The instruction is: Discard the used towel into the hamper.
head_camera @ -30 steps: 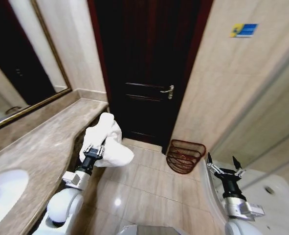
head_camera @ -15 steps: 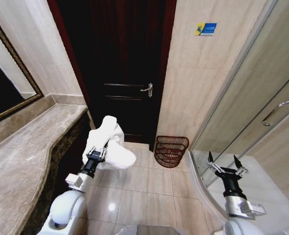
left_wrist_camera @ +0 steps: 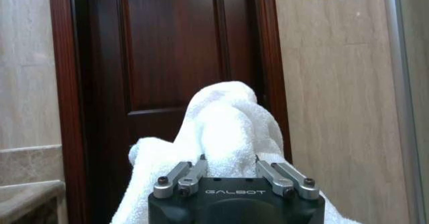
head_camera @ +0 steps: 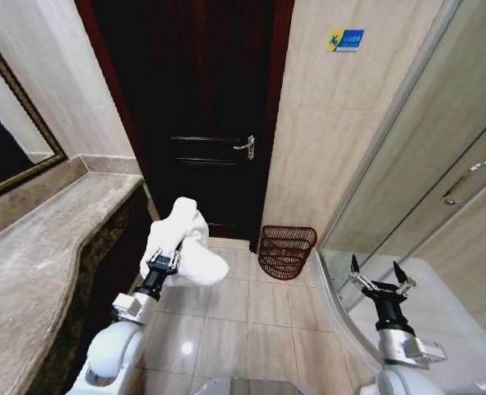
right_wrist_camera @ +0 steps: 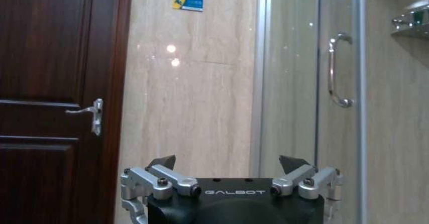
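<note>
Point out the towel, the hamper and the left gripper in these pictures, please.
towel [head_camera: 187, 240]: head view, on the white bunched cloth above the gripper.
hamper [head_camera: 286, 253]: head view, on its dark red wire wall.
left gripper [left_wrist_camera: 229, 173]: left wrist view, between its fingertips, shut on the towel.

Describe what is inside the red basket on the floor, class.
Through the hamper's mesh and open top, nothing shows inside, though its bottom is hard to make out. The towel is apart from it, held by the left gripper.

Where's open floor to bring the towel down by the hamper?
Bare tiles lie between the left tool holding the towel and the hamper. Behind the hamper it is tight: door and wall corner. The right tool hangs open by the shower glass.
</note>
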